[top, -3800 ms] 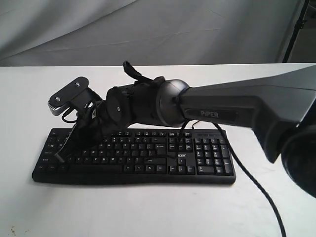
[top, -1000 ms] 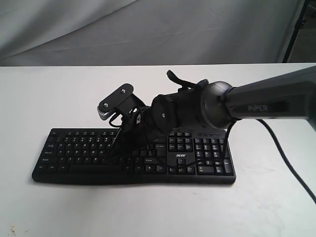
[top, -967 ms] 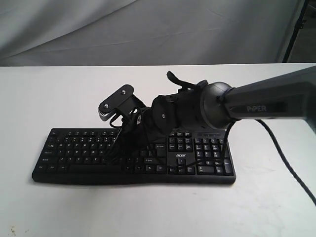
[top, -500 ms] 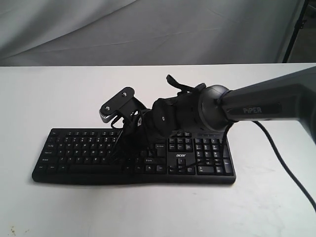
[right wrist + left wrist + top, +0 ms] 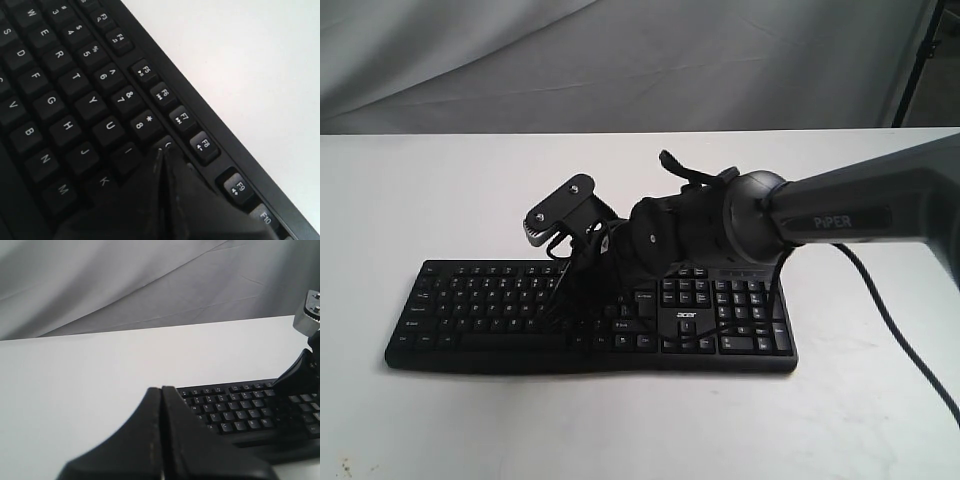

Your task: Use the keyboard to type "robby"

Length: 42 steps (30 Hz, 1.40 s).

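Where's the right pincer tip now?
In the right wrist view the shut right pincer points at the 9 key on the keyboard, beside the I key.

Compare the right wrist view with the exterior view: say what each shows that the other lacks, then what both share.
Only the right wrist view shows readable key legends and the right pincer, shut, its tip beside the 9 key with the keys under it hidden. Only the exterior view shows the arm's forearm and wrist, the wrist camera, the number pad, the acer logo and a black cable across the table. Both show the keyboard and the white table; in the exterior view the pincer's tip is lost against the black keys.
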Each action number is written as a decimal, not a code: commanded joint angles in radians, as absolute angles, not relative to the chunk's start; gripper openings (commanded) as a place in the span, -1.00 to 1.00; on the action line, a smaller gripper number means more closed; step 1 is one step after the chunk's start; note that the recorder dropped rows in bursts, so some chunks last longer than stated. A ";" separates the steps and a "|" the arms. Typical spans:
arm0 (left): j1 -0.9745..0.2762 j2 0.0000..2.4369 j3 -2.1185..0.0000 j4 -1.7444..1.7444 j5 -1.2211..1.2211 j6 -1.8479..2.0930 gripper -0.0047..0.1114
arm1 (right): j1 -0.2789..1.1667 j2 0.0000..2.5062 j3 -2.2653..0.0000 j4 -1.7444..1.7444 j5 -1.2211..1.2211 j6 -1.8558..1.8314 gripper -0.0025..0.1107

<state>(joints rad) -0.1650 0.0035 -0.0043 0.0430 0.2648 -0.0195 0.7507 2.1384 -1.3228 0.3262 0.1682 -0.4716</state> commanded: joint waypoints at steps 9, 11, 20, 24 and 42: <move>-0.171 0.000 0.000 0.048 0.258 -0.022 -0.92 | 0.746 2.171 -1.320 0.323 0.164 -0.478 -0.96; -0.171 0.000 0.000 0.048 0.258 -0.022 -0.92 | 0.746 2.159 -1.320 0.323 0.166 -0.478 -0.96; -0.171 0.000 0.000 0.048 0.258 -0.022 -0.92 | 0.781 2.054 -1.326 0.319 0.214 -0.494 -0.96; -0.171 0.000 0.000 0.048 0.258 -0.022 -0.92 | 0.842 2.065 -1.359 0.303 0.233 -0.500 -0.96; -0.171 0.000 0.000 0.048 0.258 -0.022 -0.92 | 0.889 2.178 -1.410 0.303 0.151 -0.500 -0.96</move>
